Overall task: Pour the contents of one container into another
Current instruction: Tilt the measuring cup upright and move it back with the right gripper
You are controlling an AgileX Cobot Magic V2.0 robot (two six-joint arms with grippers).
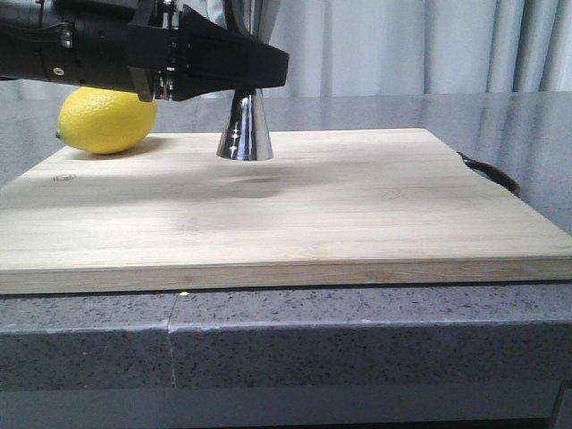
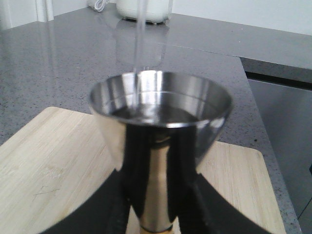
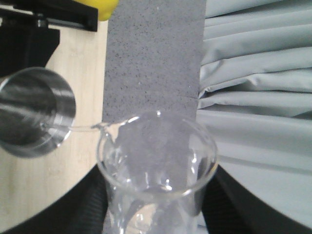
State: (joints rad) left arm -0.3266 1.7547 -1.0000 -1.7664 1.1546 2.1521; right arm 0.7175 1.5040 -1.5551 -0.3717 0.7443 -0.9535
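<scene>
Clear glass beaker [image 3: 156,170] tilted, thin stream into upright steel jigger [image 2: 158,146] held just above board.

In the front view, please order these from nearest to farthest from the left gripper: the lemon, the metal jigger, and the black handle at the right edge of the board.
1. The jigger: the left gripper is closed around it at the back of the board.
2. The lemon: just under the arm, at the back left corner.
3. The black handle: far off at the right edge.
</scene>
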